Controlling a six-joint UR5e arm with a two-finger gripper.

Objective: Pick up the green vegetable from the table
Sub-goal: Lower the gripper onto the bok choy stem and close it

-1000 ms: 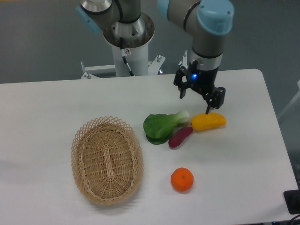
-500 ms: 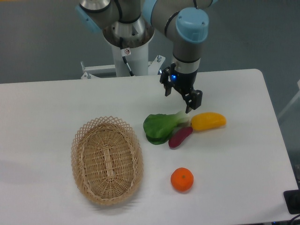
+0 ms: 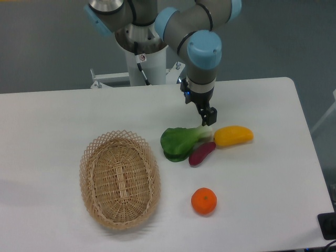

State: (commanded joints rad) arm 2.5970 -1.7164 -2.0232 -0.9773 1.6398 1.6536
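Observation:
The green vegetable [image 3: 180, 143], a toy bok choy with dark-green leaves and a pale stalk, lies on the white table [image 3: 52, 115] near the middle. Its stalk end points right towards the yellow curved piece. My gripper [image 3: 202, 108] hangs just above and behind the stalk end, not touching it. It is turned nearly edge-on to the camera, the jaws look open with nothing between them, and one dark finger [image 3: 211, 116] shows clearly.
A yellow curved piece [image 3: 233, 135] lies right of the stalk, and a purple piece [image 3: 202, 153] lies against the vegetable's front right. An orange [image 3: 203, 201] sits nearer the front. A wicker basket [image 3: 119, 180] stands to the left. The arm's base [image 3: 143, 50] is at the back.
The gripper has moved left from above the yellow piece to above the vegetable's stalk end, and has rotated about its axis. Nothing on the table has moved.

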